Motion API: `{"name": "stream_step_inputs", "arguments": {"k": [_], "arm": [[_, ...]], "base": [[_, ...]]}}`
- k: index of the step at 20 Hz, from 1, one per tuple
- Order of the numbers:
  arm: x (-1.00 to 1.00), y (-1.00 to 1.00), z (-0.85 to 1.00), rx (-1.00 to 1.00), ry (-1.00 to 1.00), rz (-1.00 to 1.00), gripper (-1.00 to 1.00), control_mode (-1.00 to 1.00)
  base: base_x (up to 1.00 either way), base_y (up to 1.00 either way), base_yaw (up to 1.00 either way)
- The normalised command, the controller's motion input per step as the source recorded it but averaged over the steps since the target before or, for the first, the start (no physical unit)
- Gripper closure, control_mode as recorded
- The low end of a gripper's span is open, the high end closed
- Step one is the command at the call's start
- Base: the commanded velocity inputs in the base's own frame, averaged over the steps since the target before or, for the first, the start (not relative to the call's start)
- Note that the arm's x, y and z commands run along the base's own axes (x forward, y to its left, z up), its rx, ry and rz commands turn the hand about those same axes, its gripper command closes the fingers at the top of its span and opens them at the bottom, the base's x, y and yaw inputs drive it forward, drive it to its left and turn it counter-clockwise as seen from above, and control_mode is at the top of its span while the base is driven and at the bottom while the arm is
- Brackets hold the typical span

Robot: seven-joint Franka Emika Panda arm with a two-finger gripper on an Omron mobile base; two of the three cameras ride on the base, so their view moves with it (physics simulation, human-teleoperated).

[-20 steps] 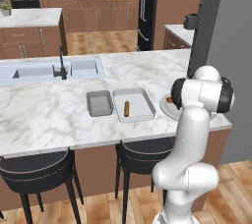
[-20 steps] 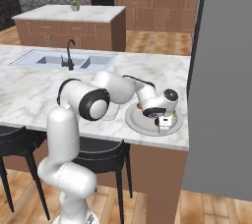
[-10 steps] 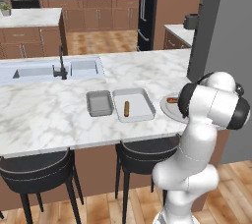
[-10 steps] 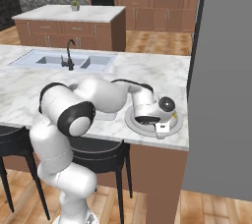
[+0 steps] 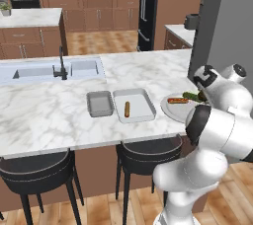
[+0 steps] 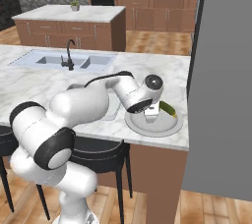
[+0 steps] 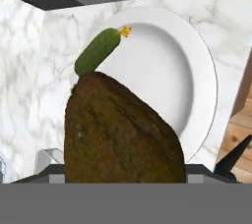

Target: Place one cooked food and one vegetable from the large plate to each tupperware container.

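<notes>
change: since a second ago the arm has swung its elbow further right while the wrist stays low over the large plate; trays and sink unmoved
gripper: the gripper (image 6: pixel 151 118) hangs just above the plate's left side; a big brown lump (image 7: pixel 120 132) sits right against the hand camera and hides the finger tips, so i cannot tell whether the jaws are parted or closed on it
large plate: the large plate (image 6: pixel 140 126) lies near the counter's right end; a green cucumber (image 7: pixel 97 51) with a yellow tip rests on its far rim, and a sausage-like piece (image 5: pixel 177 100) lies across it
larger tray: the larger tray (image 5: pixel 143 114), left of the plate, holds one brown sausage (image 5: pixel 127 109) lengthwise
small tray: the small tray (image 5: pixel 100 104) touches or nearly touches its left side
far: the sink (image 5: pixel 52 69) with a dark faucet (image 5: pixel 61 64) is set in the counter
</notes>
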Motion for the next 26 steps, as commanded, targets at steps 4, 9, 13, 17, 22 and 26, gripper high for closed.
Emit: {"name": "stream_step_inputs", "arguments": {"k": [4,9,13,17,22,26], "arm": [[-0.02,0.99,0.74,-0.05,-0.03,0.1,1.0,-1.0],[0.17,1.0,0.29,-0.05,0.03,0.18,1.0,-1.0],[0.11,0.98,0.0,-0.13,0.03,0.25,1.0,-1.0],[0.45,1.0,0.0,-0.22,0.16,0.15,1.0,-1.0],[0.46,0.53,-0.23,-0.17,0.21,0.05,1.0,-1.0],[0.46,0.28,-0.35,-0.07,0.2,0.11,1.0,-1.0]], "base": [[0.0,0.0,0.0],[0.0,0.0,0.0],[0.0,0.0,0.0],[0.0,0.0,0.0],[0.0,0.0,0.0],[0.0,0.0,0.0]]}}
